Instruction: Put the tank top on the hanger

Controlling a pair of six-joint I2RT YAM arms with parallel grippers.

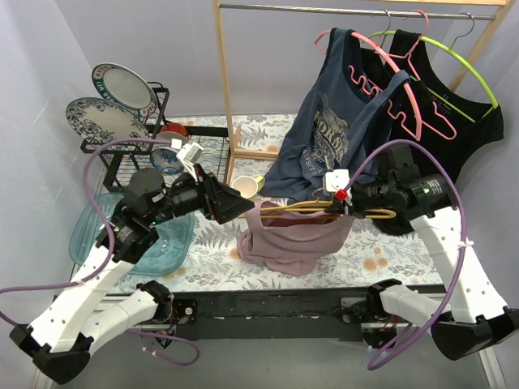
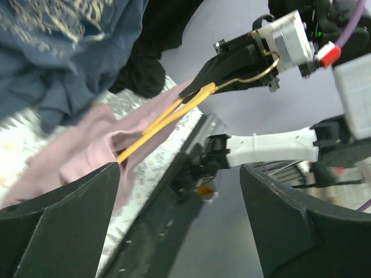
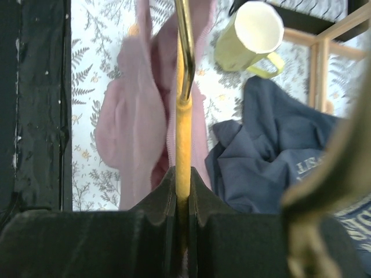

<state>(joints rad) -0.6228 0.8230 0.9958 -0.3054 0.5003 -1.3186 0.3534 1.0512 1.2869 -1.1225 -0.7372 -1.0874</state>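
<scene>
The dusty-pink tank top (image 1: 292,235) hangs in a bunch on the thin yellow hanger (image 1: 324,209), held level above the table. My right gripper (image 1: 342,203) is shut on the hanger near its hook end. In the right wrist view the jaws (image 3: 183,185) pinch the yellow bar (image 3: 183,127), with the pink fabric (image 3: 130,133) draped beyond. My left gripper (image 1: 233,204) is wide open at the top's left edge. In the left wrist view (image 2: 179,231) nothing is between its fingers; the pink fabric (image 2: 75,150) and the hanger (image 2: 168,119) lie just past the left finger (image 2: 64,226).
A metal rail holds a navy printed top (image 1: 324,130) on a pink hanger (image 1: 405,97) and a black top (image 1: 454,121) on a lime hanger. A yellow mug (image 1: 247,188), a dish rack (image 1: 138,134) with plates and a blue glass tray (image 1: 162,243) are at the left.
</scene>
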